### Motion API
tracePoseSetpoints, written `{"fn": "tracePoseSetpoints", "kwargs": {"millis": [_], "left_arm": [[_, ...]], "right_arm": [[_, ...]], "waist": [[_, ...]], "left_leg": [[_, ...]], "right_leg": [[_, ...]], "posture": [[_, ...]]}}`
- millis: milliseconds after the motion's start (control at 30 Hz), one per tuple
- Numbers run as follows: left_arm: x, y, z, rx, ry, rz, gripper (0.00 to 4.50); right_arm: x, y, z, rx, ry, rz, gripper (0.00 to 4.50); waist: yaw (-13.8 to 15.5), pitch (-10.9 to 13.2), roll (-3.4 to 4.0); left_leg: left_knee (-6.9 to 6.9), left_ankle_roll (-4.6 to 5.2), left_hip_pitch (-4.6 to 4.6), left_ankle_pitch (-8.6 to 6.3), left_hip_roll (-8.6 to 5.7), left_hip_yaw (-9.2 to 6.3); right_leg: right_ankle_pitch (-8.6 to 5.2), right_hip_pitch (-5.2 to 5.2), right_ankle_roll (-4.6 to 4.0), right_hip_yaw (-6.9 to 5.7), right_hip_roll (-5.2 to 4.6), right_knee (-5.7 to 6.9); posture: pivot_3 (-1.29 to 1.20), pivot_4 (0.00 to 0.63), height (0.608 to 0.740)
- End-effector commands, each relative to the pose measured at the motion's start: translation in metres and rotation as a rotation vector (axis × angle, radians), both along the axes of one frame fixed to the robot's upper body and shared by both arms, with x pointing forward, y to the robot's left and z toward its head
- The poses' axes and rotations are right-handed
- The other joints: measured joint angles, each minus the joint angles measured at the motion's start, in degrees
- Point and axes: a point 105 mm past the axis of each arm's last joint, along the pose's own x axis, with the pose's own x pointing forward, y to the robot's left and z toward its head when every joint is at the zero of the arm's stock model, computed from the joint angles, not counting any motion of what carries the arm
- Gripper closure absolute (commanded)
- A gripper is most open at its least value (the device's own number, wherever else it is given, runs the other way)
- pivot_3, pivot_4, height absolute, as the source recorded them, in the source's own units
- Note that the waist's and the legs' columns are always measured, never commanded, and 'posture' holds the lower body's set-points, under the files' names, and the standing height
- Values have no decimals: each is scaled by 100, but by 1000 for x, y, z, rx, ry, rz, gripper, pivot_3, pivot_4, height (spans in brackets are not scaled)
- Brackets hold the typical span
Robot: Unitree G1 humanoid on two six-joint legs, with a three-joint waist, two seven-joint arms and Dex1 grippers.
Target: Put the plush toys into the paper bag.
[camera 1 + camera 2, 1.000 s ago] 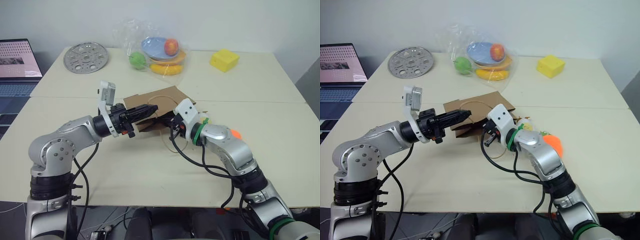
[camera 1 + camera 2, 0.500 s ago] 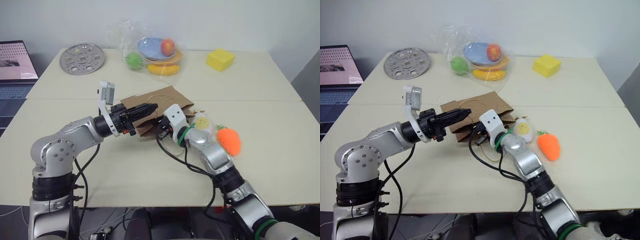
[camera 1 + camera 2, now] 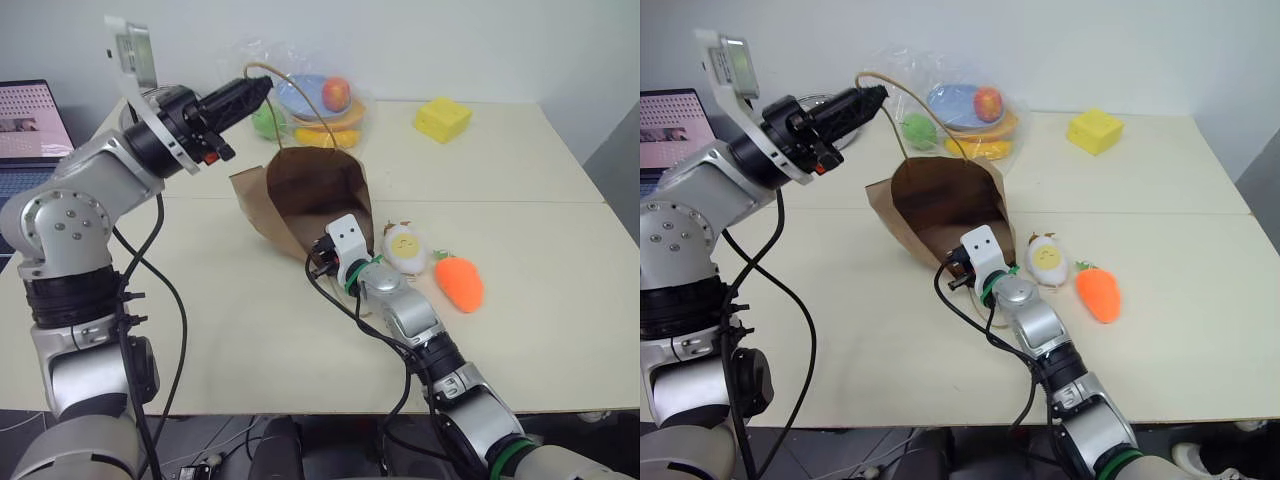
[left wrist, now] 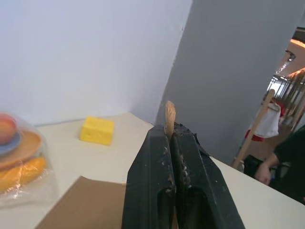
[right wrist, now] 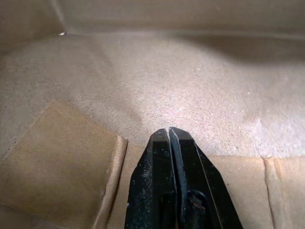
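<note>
My left gripper [image 3: 262, 85] is raised over the back of the table, shut on the thin twine handle [image 4: 169, 113] of the brown paper bag [image 3: 310, 195]. The bag hangs tilted from that handle with its mouth open toward me. My right gripper [image 5: 169, 131] is shut, its tips reaching into the bag's mouth at the lower edge, against the brown inner paper. Two plush toys lie on the table right of the bag: the white egg [image 3: 403, 247] and beside it the orange carrot [image 3: 459, 282].
A clear plastic bag of fruit and dishes [image 3: 318, 100] sits behind the paper bag. A yellow block [image 3: 443, 118] is at the back right, a laptop [image 3: 35, 120] off the left edge. A person [image 4: 281, 164] sits far off in the left wrist view.
My left gripper has risen high with the handle, lifting the flat bag up and open. My right gripper has slid left and down to the bag's mouth, uncovering the toys.
</note>
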Motion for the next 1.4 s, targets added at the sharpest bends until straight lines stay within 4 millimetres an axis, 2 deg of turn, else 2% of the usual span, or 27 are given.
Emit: {"fn": "tracePoseSetpoints", "kwargs": {"millis": [33, 200, 333, 400, 567, 667, 767, 867, 933, 1067, 1133, 1233, 1300, 1400], "left_arm": [[-14, 3, 26, -4, -144, 9, 4500], [-16, -9, -13, 73, -67, -39, 4500], [-18, -13, -23, 100, -58, -50, 4500], [-19, -14, -29, 113, -53, -58, 4500], [-21, -18, -40, 116, -24, -85, 4500], [-22, -21, -46, 140, -23, -92, 4500], [-24, -27, -50, 136, -12, -115, 4500], [-22, -29, -55, 129, 2, -117, 4500], [-23, -30, -58, 136, 11, -123, 4500], [-24, -30, -60, 134, 14, -123, 4500], [-25, -29, -62, 134, 20, -126, 4500], [-26, -28, -62, 135, 22, -125, 4500], [-26, -27, -61, 132, 20, -122, 4500], [-25, -27, -59, 130, 16, -122, 4500]], "right_arm": [[0, 0, 1, 6, 8, -11, 4436], [0, 5, 15, 30, -29, 16, 4436], [-2, 9, 24, 42, -49, 45, 4436], [-5, 11, 37, 44, -89, 75, 4436], [-25, 11, 74, 48, -186, 212, 4436], [-35, 7, 85, 48, -202, 259, 4436], [-55, -2, 102, 27, -244, 365, 4436], [-76, -33, 122, -9, -280, 454, 3913], [-84, -54, 130, -54, -288, 482, 3254], [-90, -79, 133, -134, -277, 488, 1801], [-91, -106, 120, -294, -257, 477, 1123], [-84, -132, 92, -502, -223, 447, 51], [-79, -141, 78, -562, -207, 425, 51], [-69, -141, 59, -607, -214, 398, 51]], "waist": [[-9, 0, 0], [-39, 0, 0], [-34, 0, -1], [-35, 0, 0], [-34, 0, 0], [-30, 0, -1], [-22, 1, 0], [7, 0, -1], [27, 1, -1], [18, 1, -1], [25, 2, 0], [84, 2, -2], [79, 3, -5], [61, 3, -5]], "left_leg": [[-1, 0, -1, 0, 0, 0], [-8, 0, -1, 0, 0, 1], [-6, -1, -9, 0, 0, 1], [-6, -1, -11, 0, 0, 2], [-7, -1, -13, 0, -1, 3], [-6, -1, -17, 0, 0, 0], [-7, -1, -19, 0, -1, 1], [-4, -1, -31, 0, -4, -2], [-3, -1, -34, 0, -4, -3], [-2, 0, -34, 0, -3, -3], [-2, 0, -36, 0, -3, 2], [-3, 1, -41, -1, -4, 5], [-1, 1, -44, -1, -4, 8], [0, 1, -44, 0, -3, 14]], "right_leg": [[0, -3, 0, 0, 0, 1], [0, -8, 0, 2, -1, 10], [0, -21, -1, 2, 0, 22], [0, -23, -1, 2, 0, 23], [0, -26, 0, 3, 0, 23], [0, -28, 0, 1, 0, 22], [-1, -29, 0, 2, -1, 21], [-1, -31, 0, 0, -3, 17], [-1, -32, 0, -1, -3, 12], [-1, -34, 0, -2, -2, 10], [-2, -36, 0, 2, -2, 8], [-2, -29, 1, 2, -6, -24], [-2, -32, 2, 4, -7, -28], [-2, -35, 2, 10, -6, -25]], "posture": [[0, 150, 740], [0, 150, 740], [0, 150, 740], [0, 150, 740], [0, 150, 740], [0, 150, 740], [0, 150, 740], [0, 150, 740], [0, 150, 740], [0, 150, 740], [0, 150, 740], [0, 150, 740], [0, 150, 740], [0, 150, 740]]}}
